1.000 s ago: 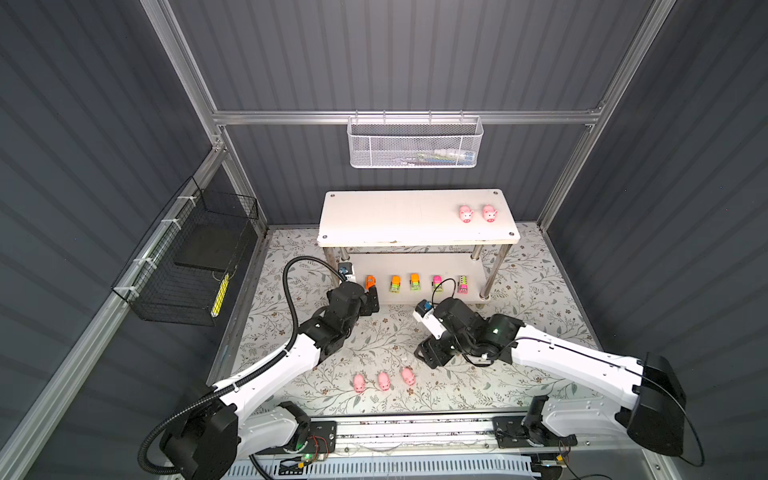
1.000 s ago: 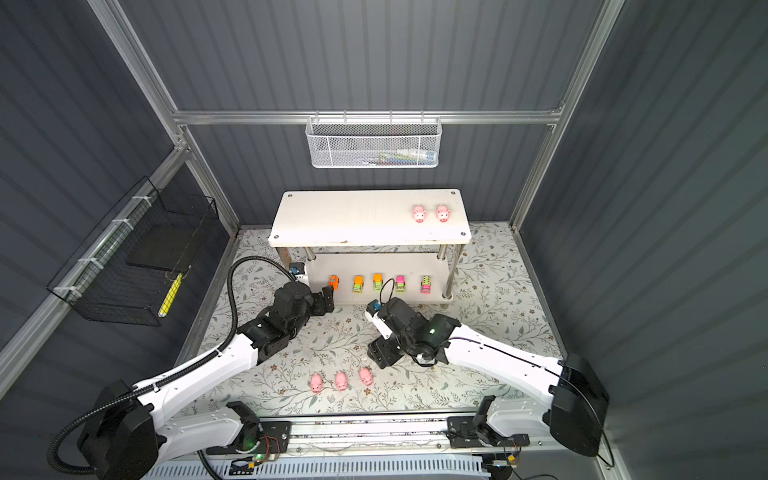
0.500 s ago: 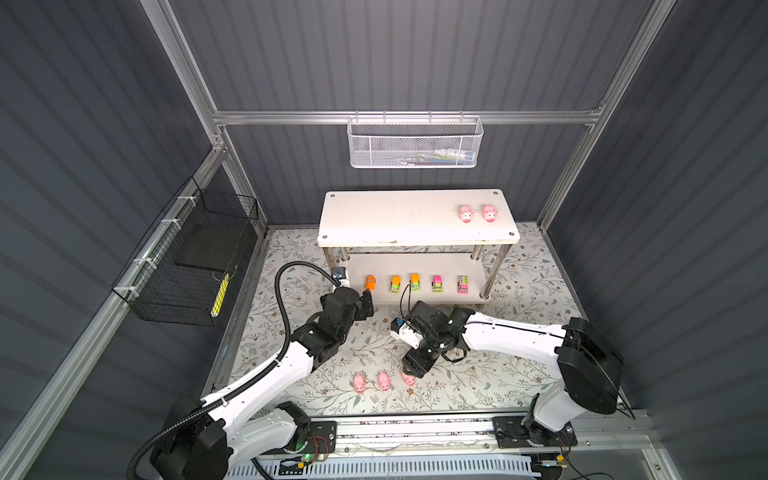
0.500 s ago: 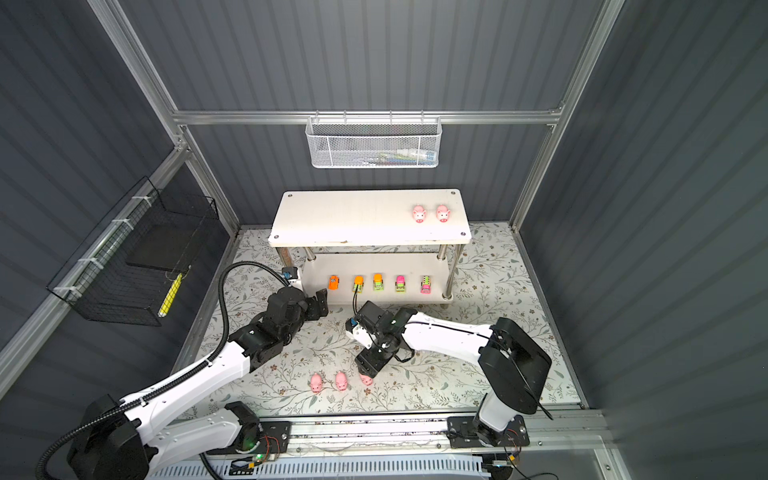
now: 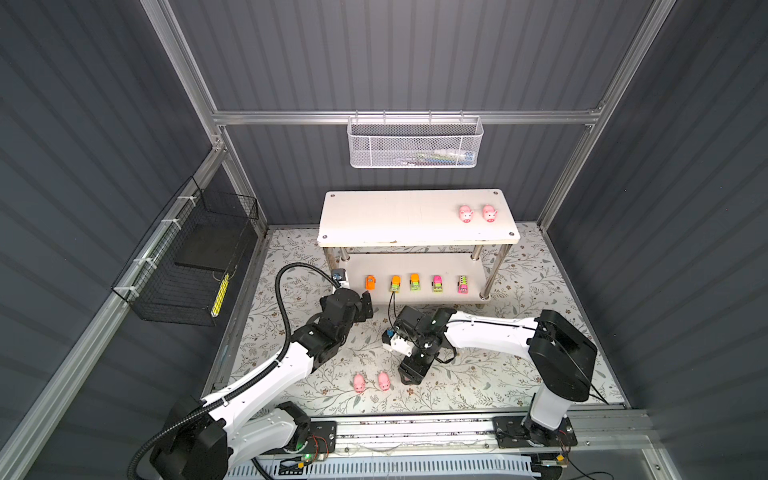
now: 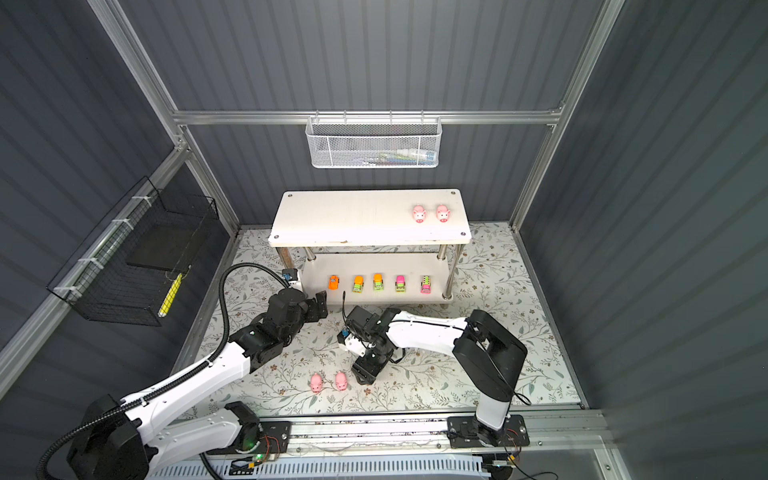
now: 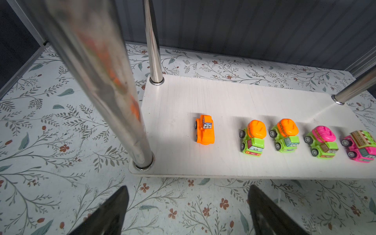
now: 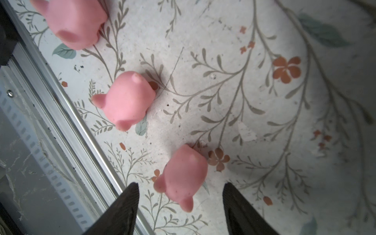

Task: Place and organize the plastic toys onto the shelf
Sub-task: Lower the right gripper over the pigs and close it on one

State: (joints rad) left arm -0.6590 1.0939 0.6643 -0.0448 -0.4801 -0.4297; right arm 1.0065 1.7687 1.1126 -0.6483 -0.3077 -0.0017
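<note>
I had the left arm (image 5: 270,374) reaching up the mat (image 5: 478,374) with a bent elbow. The left gripper (image 5: 365,308) pointed at the left front corner of the shelf (image 5: 395,222), just short of its lower board. Its jaws stood wide apart with nothing between them. Five toy vehicles (image 7: 204,130) stood in a row on that lower board, beyond the fingertips. Two pigs (image 5: 466,214) sat near the right end of the top board. By the front rail (image 5: 415,424), two loose pigs (image 5: 359,382) lay side by side. Just to their right the right gripper (image 8: 180,183) pointed straight down over a third pig (image 8: 186,168). That pig lay between the spread jaws with a gap on each side, not yet gripped. The right arm (image 5: 486,332) ran low across the mat, folded back toward its base.
</note>
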